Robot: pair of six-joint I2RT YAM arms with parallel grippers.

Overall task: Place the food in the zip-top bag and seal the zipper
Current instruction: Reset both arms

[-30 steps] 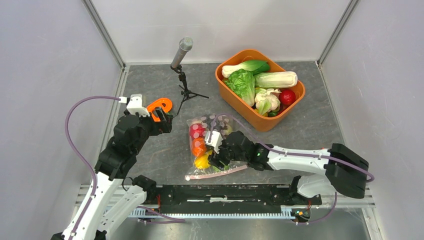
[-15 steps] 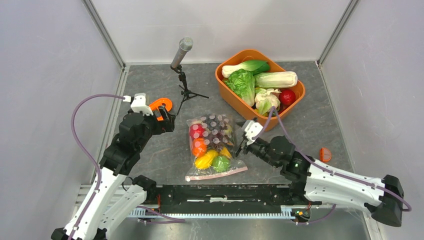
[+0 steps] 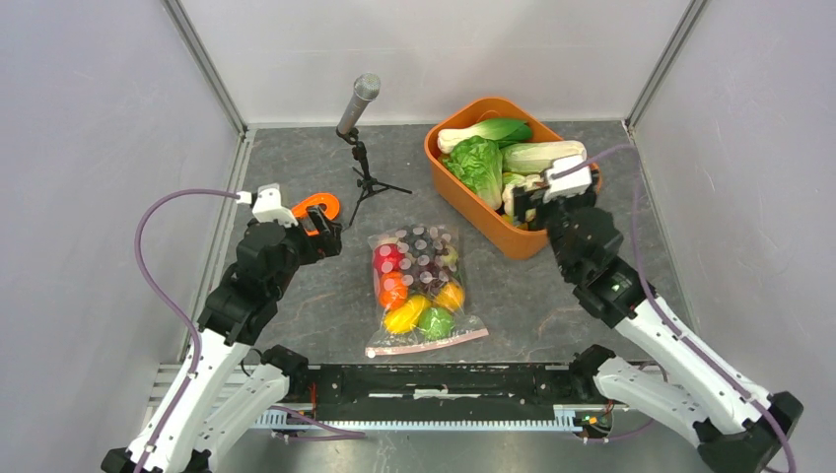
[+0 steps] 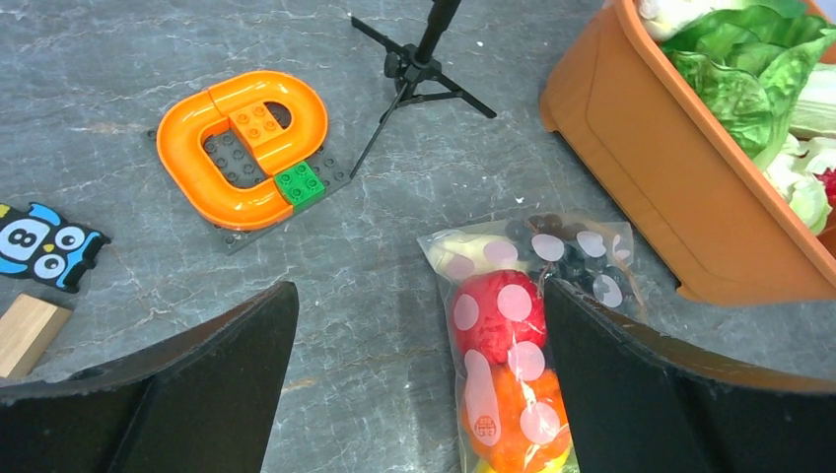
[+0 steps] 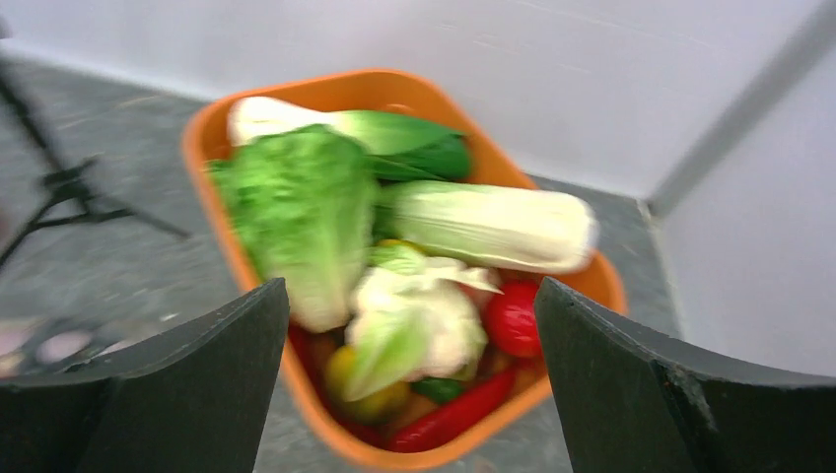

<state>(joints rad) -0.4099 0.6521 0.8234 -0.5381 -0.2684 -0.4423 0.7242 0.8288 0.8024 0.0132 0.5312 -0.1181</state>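
Note:
The clear zip-top bag (image 3: 419,291) lies flat on the grey table, filled with food: a purple grape bunch (image 3: 429,251) and red (image 3: 387,258), orange (image 3: 392,291), yellow (image 3: 404,317) and green (image 3: 436,321) pieces. Its pinkish zipper (image 3: 426,343) is at the near edge. My left gripper (image 3: 331,235) is open and empty, left of the bag's far end; its view (image 4: 419,296) shows the red piece (image 4: 498,315) between the fingers. My right gripper (image 3: 527,205) is open and empty above the orange tub's near rim, also seen in its own view (image 5: 409,291).
The orange tub (image 3: 463,202) at the back right holds lettuce, cabbage, cauliflower, a red tomato and chili. A microphone stand (image 3: 360,128) stands behind the bag. An orange brick ring (image 3: 317,208) lies by the left gripper. An owl card (image 4: 39,246) and a wooden block (image 4: 25,335) lie further left.
My right gripper has left the bag and swung right and back to the orange tub. The bag now lies uncovered. The left arm has barely moved.

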